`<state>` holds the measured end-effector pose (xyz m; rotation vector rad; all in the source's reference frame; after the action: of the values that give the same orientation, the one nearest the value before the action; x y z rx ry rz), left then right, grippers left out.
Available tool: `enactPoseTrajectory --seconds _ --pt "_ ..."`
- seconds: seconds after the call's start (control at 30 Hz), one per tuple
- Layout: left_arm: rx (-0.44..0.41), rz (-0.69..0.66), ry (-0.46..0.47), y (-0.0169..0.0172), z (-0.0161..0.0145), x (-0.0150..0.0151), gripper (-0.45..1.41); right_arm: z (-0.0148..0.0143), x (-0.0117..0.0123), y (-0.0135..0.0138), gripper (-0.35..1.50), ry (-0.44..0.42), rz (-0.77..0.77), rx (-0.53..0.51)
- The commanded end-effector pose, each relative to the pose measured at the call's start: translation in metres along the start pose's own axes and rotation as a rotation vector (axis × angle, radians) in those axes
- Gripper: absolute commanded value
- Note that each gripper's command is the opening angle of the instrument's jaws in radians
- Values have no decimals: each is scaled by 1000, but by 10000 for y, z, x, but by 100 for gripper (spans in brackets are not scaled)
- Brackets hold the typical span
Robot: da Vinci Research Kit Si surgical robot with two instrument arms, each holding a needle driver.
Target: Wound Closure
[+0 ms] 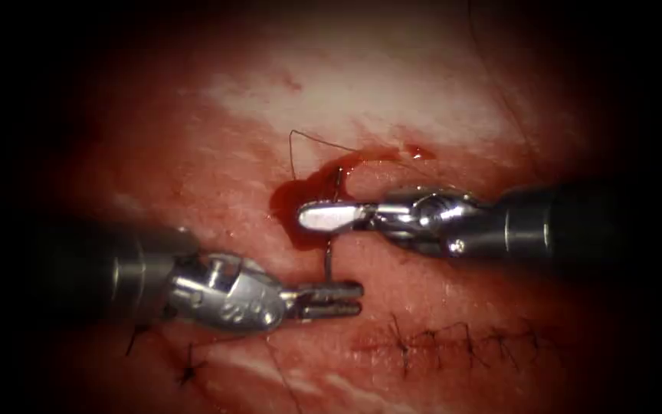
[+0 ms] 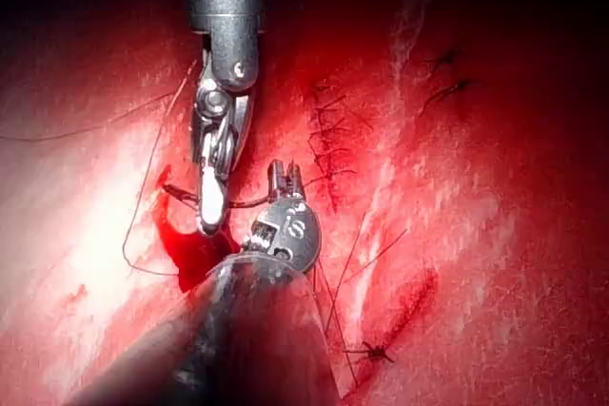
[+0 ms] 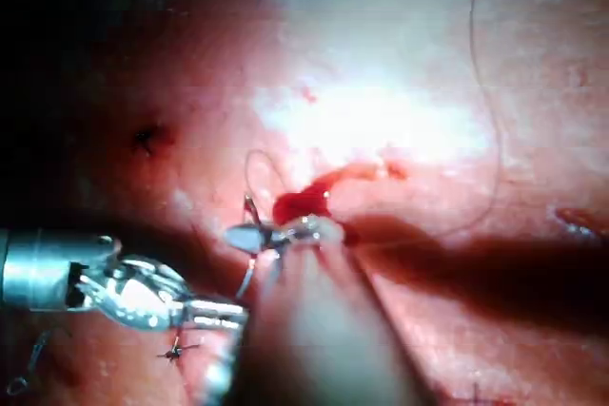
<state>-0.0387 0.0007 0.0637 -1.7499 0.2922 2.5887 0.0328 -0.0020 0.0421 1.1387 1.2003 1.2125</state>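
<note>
While one needle (image 1: 330, 257) stands in tissue (image 1: 216, 161) | one tool's fingers hold it.

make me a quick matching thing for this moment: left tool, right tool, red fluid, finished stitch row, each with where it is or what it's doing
Things:
1. left tool
2. right tool
3. red fluid
4. finished stitch row

Places or states:
A. pooled on the tissue by the needle's upper end
B. runs across the tissue at the endoscope view's lower right
C. tip just under the lower end of the needle
D. fingers shut on the needle about mid-curve

Pairs: 1-C, 2-D, 3-A, 4-B
</note>
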Motion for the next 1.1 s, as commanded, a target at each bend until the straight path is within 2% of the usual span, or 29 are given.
enactPoseTrajectory --seconds 0.03,0.1,0.13,0.17,0.2,0.23,0.27,0.33,0.6,0.77,1.1 --pt "-1 -2 0 6 6 -3 -45 6 -5 4 -35 -2 -6 2" --pt "-1 -2 0 6 6 -3 -45 7 -5 4 -35 4 -23 4" --pt "-1 -2 1 6 5 -3 -45 8 -5 4 -21 17 -29 -5" --pt "-2 -1 1 6 5 -3 -45 9 -5 4 41 30 -47 -16" --pt "-2 -1 1 6 5 -4 -45 10 -5 4 81 31 -53 -17" --pt "-2 -1 1 6 5 -4 -45 11 -5 4 109 31 -65 -18" --pt "-2 -1 2 6 5 -4 -45 11 -5 4 126 31 -77 -18" --pt "-3 -1 2 6 4 -4 -45 10 -6 3 131 29 -94 -17" --pt "-3 -1 2 7 3 -4 -45 -2 -13 0 130 -35 -129 -44" --pt "-3 -1 2 8 3 -2 -45 -1 -17 -4 128 -62 -125 -26" --pt "-13 -6 12 12 3 2 -45 6 -11 -23 124 -37 -108 36"
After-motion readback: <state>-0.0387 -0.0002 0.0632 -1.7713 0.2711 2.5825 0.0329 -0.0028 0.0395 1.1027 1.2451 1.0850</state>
